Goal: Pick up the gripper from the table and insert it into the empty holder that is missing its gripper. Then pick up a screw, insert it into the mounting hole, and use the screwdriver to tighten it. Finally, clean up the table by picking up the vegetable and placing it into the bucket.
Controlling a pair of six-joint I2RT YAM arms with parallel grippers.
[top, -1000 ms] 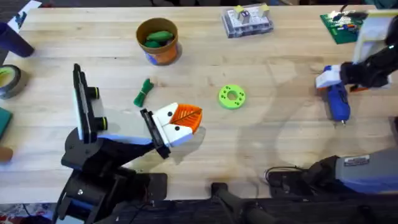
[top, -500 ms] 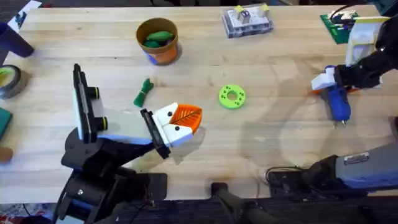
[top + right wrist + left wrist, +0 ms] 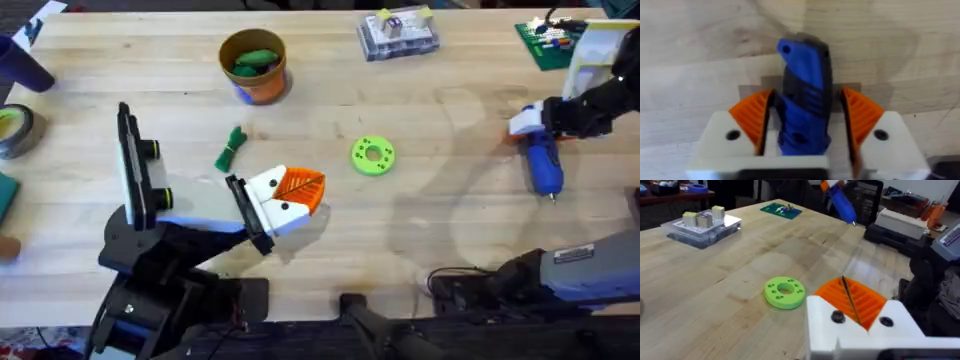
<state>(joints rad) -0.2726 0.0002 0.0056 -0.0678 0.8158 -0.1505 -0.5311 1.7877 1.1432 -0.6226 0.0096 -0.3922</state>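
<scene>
Right gripper: the right gripper (image 3: pixel 805 125) is closing on the screwdriver (image 3: pixel 804 95), its orange ribbed pads (image 3: pixel 752 117) on either side of the blue body.
Screwdriver: in the overhead view the screwdriver (image 3: pixel 543 165) sits near the tabletop's right edge, its thin metal bit pointing toward the near edge; the right gripper (image 3: pixel 528 125) is closing around its far end.
Left gripper: the holder (image 3: pixel 270 205), a white blocky mount on a black plate, sits near the middle of the tabletop's near edge with the gripper (image 3: pixel 300 187), an orange ribbed leaf-shaped finger, seated in it; the left arm's own fingers are closed.
Left wrist view: up close, the holder (image 3: pixel 860 330) shows two small dark holes in its white face, and the gripper (image 3: pixel 852 300) shows its slatted ribs with a thin dark line across them; the screwdriver (image 3: pixel 842 202) appears farther off above the wood, tilted, bit downward.
Right wrist view: the screwdriver's body is smooth blue plastic with a darker grooved band and a small round hole at one end.
Vegetable: the vegetable (image 3: pixel 231 148), a dark-green bunched bean-like toy, lies on the tabletop left of centre, between the bucket and the holder.
Bucket: the bucket (image 3: pixel 254 66), round with a mustard rim, stands near the far edge, a bright-green vegetable (image 3: pixel 255 59) inside.
Disc: a lime-green disc (image 3: pixel 373 155) with holes lies flat near the tabletop's centre.
Surface: pale wooden tabletop (image 3: pixel 440 210) with visible grain.
</scene>
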